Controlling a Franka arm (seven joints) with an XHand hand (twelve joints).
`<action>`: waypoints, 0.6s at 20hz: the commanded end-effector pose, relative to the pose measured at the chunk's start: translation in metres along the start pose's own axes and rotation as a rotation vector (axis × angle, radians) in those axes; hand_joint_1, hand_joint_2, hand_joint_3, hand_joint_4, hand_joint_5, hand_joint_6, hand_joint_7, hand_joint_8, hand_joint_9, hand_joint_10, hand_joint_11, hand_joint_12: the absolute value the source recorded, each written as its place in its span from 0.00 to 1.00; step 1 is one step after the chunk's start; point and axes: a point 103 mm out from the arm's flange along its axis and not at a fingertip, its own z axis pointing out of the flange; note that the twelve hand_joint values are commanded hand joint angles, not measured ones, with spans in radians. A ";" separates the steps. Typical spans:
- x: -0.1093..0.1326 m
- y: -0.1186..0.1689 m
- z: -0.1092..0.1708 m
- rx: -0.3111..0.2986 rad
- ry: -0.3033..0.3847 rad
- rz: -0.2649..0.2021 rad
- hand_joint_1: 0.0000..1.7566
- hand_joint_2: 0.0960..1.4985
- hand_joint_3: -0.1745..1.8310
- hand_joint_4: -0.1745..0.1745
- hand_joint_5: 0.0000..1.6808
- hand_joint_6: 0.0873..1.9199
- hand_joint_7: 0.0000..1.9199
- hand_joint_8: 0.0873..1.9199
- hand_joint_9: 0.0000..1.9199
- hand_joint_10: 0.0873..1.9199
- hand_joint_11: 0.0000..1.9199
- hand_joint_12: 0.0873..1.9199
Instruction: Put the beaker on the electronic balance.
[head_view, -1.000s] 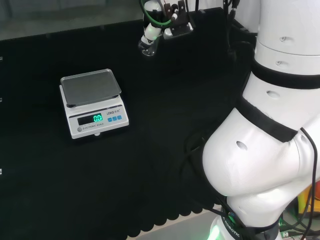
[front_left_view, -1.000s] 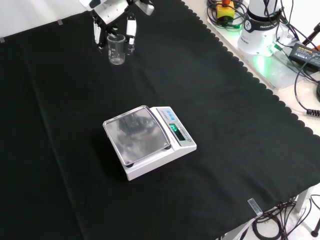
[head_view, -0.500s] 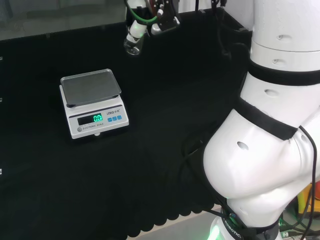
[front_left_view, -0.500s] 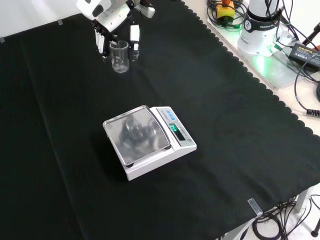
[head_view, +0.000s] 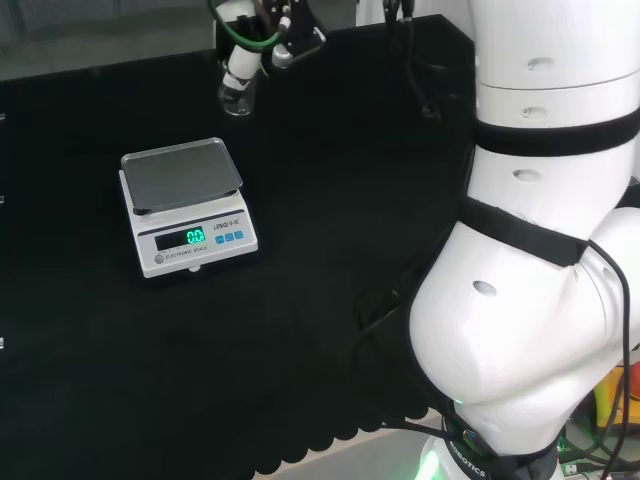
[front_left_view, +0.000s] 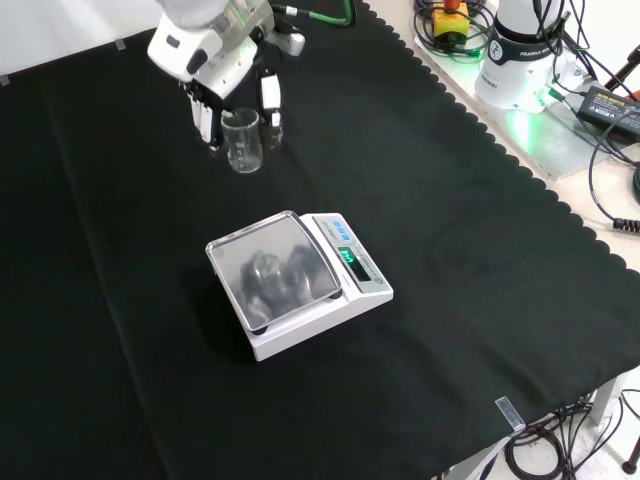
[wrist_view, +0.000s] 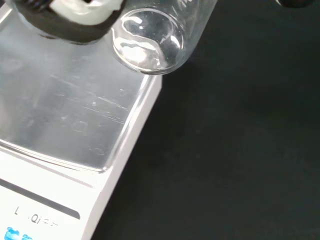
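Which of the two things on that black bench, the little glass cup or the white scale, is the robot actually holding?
The clear glass beaker: the hand grips it in the air. The white electronic balance sits untouched on the cloth.

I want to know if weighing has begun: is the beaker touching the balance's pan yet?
Apart. In the front view the beaker, held in the hand, hangs over black cloth well short of the balance, whose pan is bare.

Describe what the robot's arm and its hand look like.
The arm is made of bulky, glossy white rounded links with black bands at the joints and thin black cables alongside. The hand is white with black fingers, with a green cable looping at the wrist.
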 end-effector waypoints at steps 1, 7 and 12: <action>0.040 0.026 0.007 0.033 -0.034 -0.120 0.64 0.66 0.11 0.49 0.67 0.38 0.66 0.33 0.88 0.00 0.91 0.21; 0.054 0.039 0.016 0.010 -0.023 -0.121 0.64 0.66 0.11 0.49 0.67 0.38 0.66 0.33 0.88 0.00 0.91 0.21; 0.061 0.047 0.021 0.015 0.007 -0.054 0.64 0.66 0.11 0.50 0.67 0.38 0.67 0.34 0.89 0.00 0.91 0.21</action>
